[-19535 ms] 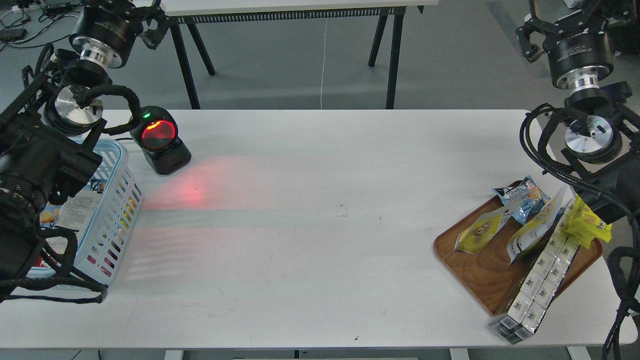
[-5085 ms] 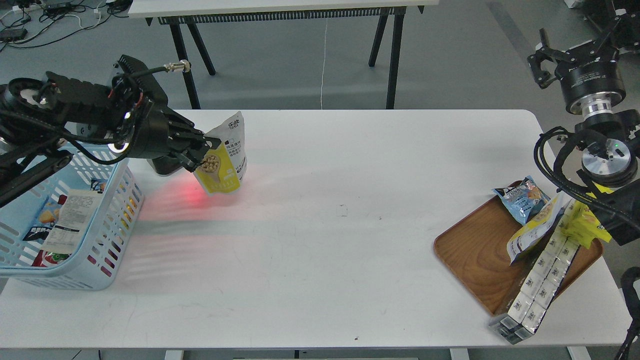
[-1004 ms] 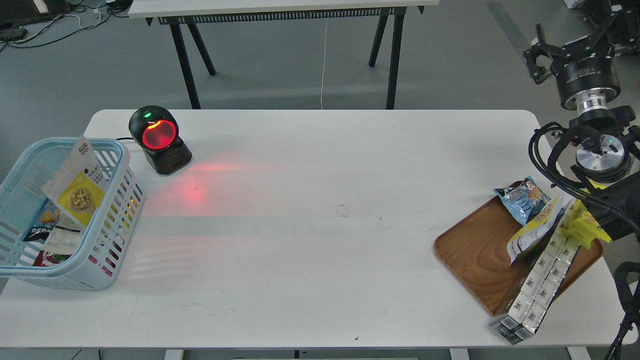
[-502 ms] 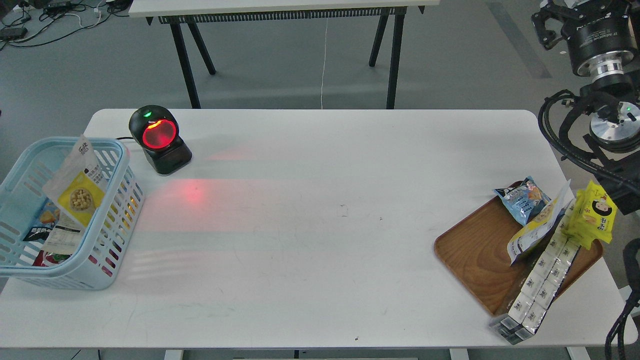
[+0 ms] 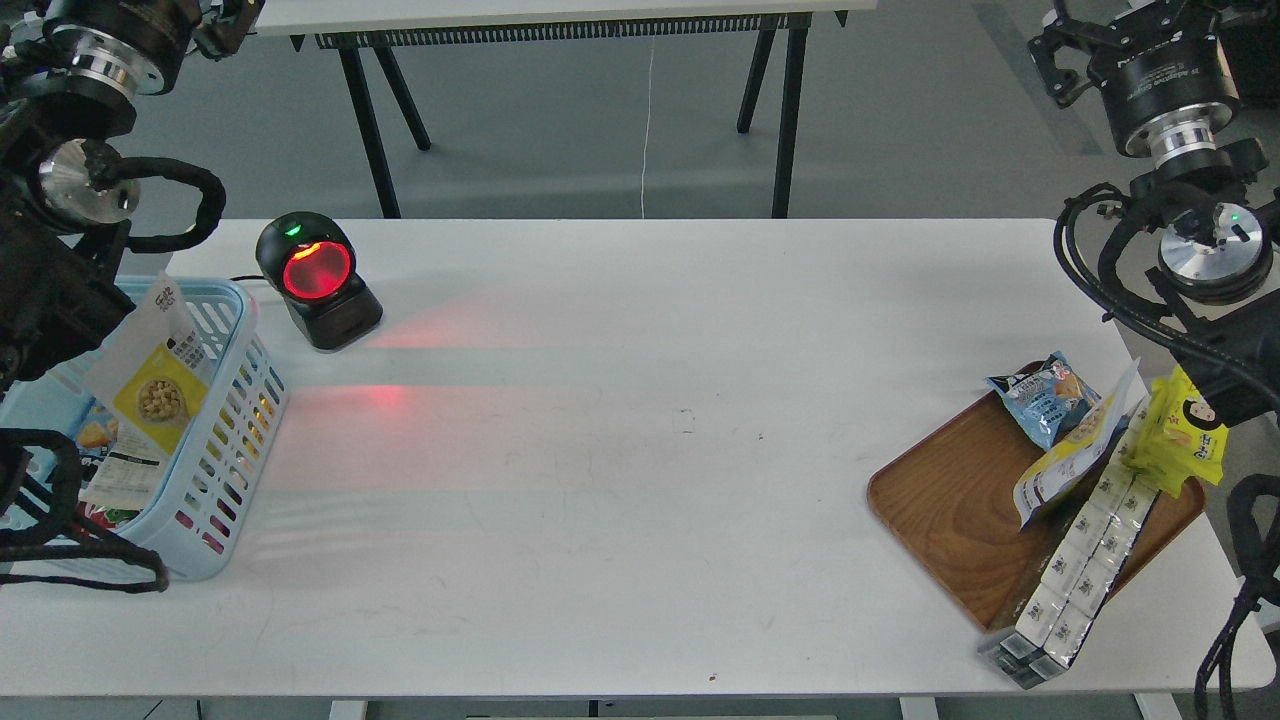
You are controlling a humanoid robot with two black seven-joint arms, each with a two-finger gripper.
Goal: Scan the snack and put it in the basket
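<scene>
One yellow-and-white snack pouch point(image 5: 150, 375) with its round picture of beige balls already leans inside the light-blue slotted plastic basket point(image 5: 235, 420) at the table's left end, propped on other packets, so I judge this cycle finished. My left gripper point(image 5: 215, 25) sits high at the top-left corner, too dark and cropped for me to tell how far its fingers are spread; I see nothing in it. My right gripper point(image 5: 1065, 45) is likewise raised off the top right, fingers not separable, apparently carrying nothing. If another item follows, I would drop the right arm toward the brown wooden tray point(image 5: 950, 520), where a second yellow-and-white pouch point(image 5: 1065, 465) leans against a light-blue packet point(image 5: 1045, 395). I'd pinch it by a free edge, keeping clear of the stacked white boxes point(image 5: 1080, 560), then turn its printed back to the black scanner with the red window point(image 5: 315, 280).
</scene>
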